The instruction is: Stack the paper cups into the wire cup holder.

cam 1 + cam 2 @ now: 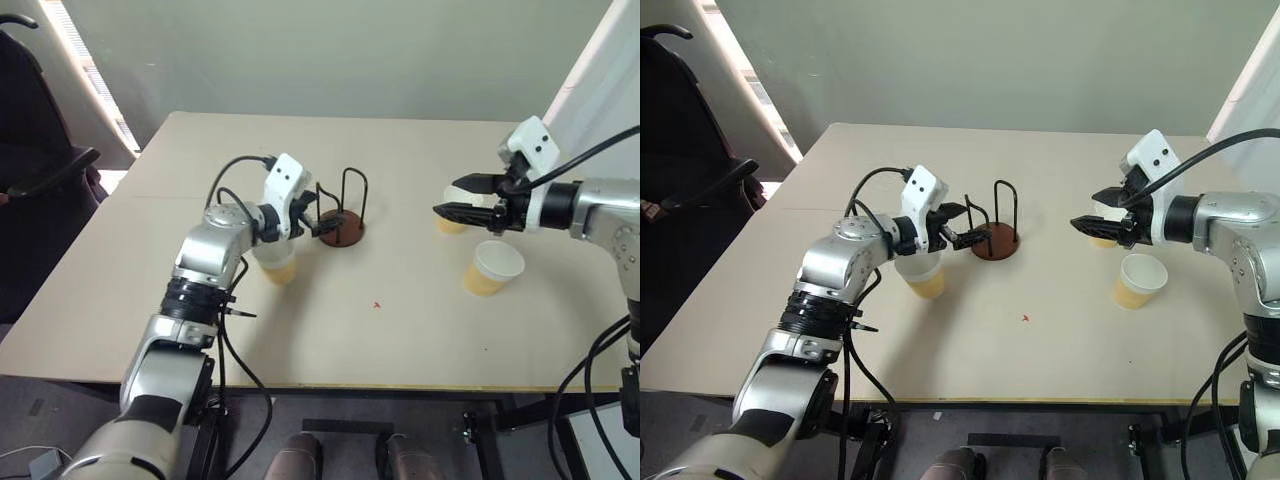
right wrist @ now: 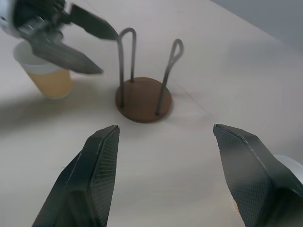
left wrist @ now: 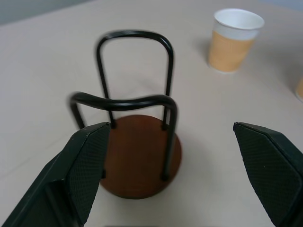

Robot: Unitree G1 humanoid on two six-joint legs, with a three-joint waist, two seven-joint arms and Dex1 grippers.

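The wire cup holder (image 1: 341,229), a reddish-brown disc with two black wire loops, stands empty at the table's middle. My left gripper (image 1: 316,222) hangs open and empty just left of it, its fingers (image 3: 87,170) framing the holder (image 3: 139,161) in the left wrist view. One paper cup (image 1: 279,266) stands upright under my left wrist. Another paper cup (image 1: 493,268) stands at the right, also upright. A third paper cup (image 1: 450,226) is partly hidden behind my right gripper (image 1: 446,206), which is open, empty and pointing left toward the holder (image 2: 142,97).
The beige table (image 1: 400,330) has a small red mark (image 1: 377,304) near its front. A dark chair (image 1: 40,170) stands off the table's left side. A wall runs behind the far edge.
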